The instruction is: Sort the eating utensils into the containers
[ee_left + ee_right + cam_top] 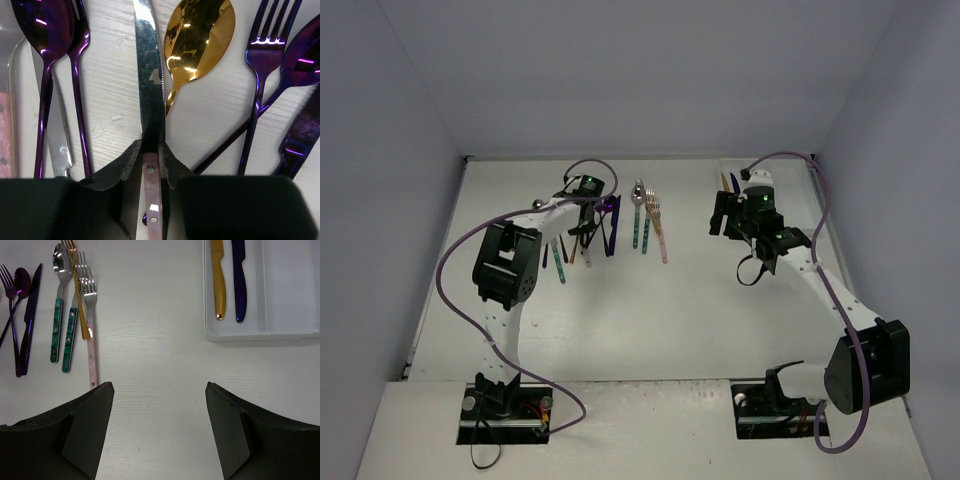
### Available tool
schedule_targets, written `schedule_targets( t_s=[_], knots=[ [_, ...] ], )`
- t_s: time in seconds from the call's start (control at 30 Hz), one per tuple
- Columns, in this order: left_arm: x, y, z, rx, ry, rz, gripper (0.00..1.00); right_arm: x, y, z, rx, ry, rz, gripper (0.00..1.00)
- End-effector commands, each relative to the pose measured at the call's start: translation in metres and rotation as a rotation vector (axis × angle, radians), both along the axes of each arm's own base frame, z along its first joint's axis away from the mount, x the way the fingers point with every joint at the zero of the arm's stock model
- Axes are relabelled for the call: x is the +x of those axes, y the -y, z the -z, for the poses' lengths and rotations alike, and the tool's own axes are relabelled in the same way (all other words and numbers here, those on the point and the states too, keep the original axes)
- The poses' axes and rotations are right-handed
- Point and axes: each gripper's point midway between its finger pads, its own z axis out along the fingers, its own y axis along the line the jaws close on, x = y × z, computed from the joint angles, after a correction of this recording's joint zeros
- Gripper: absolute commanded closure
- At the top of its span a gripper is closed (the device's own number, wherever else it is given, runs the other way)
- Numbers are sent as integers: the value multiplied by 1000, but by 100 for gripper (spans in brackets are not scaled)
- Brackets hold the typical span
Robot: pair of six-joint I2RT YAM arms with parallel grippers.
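My left gripper (151, 147) is shut on the pink riveted handle (151, 190) of a silver knife (150, 85), whose blade points away, low over the table. Beside it lie a gold spoon (200, 35), a purple spoon (42, 25), purple forks (264, 50) and a second silver knife (59, 145). My right gripper (160, 387) is open and empty above bare table, just short of the white tray (260, 334). The tray holds a gold knife (218, 275) and a dark blue knife (239, 275) in one compartment.
Between the arms lie a teal-handled spoon (58, 315), a teal fork, a gold fork and a pink-handled fork (91, 325), with purple pieces (22, 315) further left. In the top view the left gripper (588, 212) is over the left pile and the right gripper (723, 215) is by the tray.
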Motion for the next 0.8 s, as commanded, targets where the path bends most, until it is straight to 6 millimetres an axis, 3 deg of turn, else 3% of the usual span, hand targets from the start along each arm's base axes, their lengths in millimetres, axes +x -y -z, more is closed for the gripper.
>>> schedule_targets(
  t_s=[0.0,0.17,0.3,0.47,0.57,0.77],
  knots=[
    [16,-2,-42,-28,95,-24,100,7,-12,-35,51,116,-23,29],
    [16,-1,-68,-46,124,-31,100,3,-41,-44,74,132,-116,29],
    [12,5,-92,-90,153,-45,100,-8,-84,-57,83,157,-250,30],
    [0,22,-136,-206,213,-28,100,-32,-151,-70,146,176,-445,29],
    [-11,35,-167,-281,265,-8,100,-41,-182,-78,219,181,-504,29],
    [-39,58,-224,-371,367,48,100,-50,-222,-92,358,177,-573,28]
  ],
)
